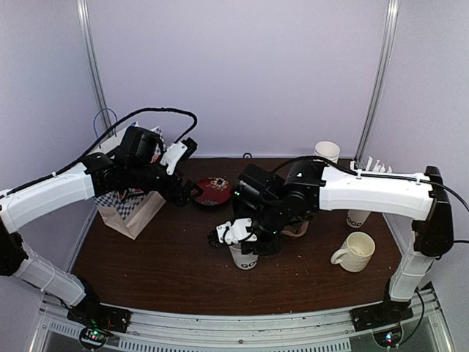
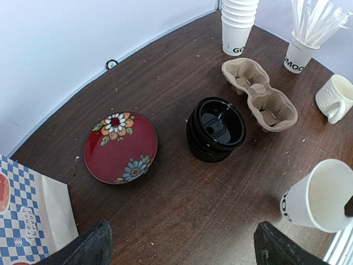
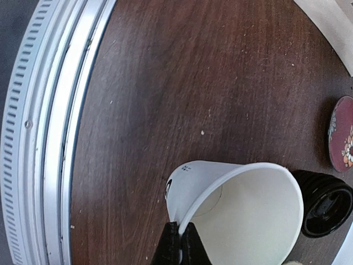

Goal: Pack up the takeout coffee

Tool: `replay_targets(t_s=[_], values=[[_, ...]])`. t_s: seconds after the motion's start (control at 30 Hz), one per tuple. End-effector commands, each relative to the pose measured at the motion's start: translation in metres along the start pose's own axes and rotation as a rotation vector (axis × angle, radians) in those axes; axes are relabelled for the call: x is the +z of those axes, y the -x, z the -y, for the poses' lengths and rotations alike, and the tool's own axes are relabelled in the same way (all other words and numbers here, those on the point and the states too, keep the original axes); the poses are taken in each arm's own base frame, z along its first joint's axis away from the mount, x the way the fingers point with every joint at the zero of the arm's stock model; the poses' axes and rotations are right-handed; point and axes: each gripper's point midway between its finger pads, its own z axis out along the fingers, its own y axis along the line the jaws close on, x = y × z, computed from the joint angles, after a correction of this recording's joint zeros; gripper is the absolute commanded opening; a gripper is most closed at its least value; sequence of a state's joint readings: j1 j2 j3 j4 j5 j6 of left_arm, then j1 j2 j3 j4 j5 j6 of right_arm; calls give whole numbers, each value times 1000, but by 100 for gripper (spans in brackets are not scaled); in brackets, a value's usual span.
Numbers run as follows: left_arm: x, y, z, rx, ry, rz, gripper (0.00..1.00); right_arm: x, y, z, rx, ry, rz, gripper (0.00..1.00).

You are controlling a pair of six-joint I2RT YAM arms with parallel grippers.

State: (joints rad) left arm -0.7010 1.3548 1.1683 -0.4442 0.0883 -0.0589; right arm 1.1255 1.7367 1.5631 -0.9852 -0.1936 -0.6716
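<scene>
My right gripper [image 3: 182,245] is shut on the rim of a lidless white paper cup [image 3: 237,210] with black lettering, which is held above the brown table; in the top view they are at centre, gripper [image 1: 237,243] and cup [image 1: 245,258]. My left gripper [image 2: 182,255] is open and empty above the table, near the red plate; it also shows in the top view [image 1: 193,192]. The brown pulp two-cup carrier [image 2: 259,94] lies empty beyond a stack of black dome lids [image 2: 216,128]. In the top view the carrier [image 1: 297,230] is mostly hidden under my right arm.
A red flowered plate [image 2: 121,146] lies left of the lids. A stack of lidless white cups [image 2: 238,25], a cup of white stirrers [image 2: 300,52] and a cream mug [image 2: 336,96] stand at the right. A checked paper bag [image 1: 128,209] stands at the left. A metal rail [image 3: 49,132] runs along the near edge.
</scene>
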Motion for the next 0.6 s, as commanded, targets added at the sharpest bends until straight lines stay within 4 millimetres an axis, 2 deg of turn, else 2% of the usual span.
replay_targets(t_s=[0.0, 0.1, 0.27, 0.57], values=[[-19, 27, -6, -3, 29, 93, 93, 1, 35, 30, 77, -89, 94, 0], [-24, 30, -5, -3, 30, 106, 94, 13, 39, 29, 97, -83, 91, 0], [-30, 33, -4, -3, 21, 121, 94, 33, 30, 24, 105, -77, 53, 0], [-34, 35, -2, 0, 13, 133, 94, 52, 20, 7, 108, -28, 18, 0]])
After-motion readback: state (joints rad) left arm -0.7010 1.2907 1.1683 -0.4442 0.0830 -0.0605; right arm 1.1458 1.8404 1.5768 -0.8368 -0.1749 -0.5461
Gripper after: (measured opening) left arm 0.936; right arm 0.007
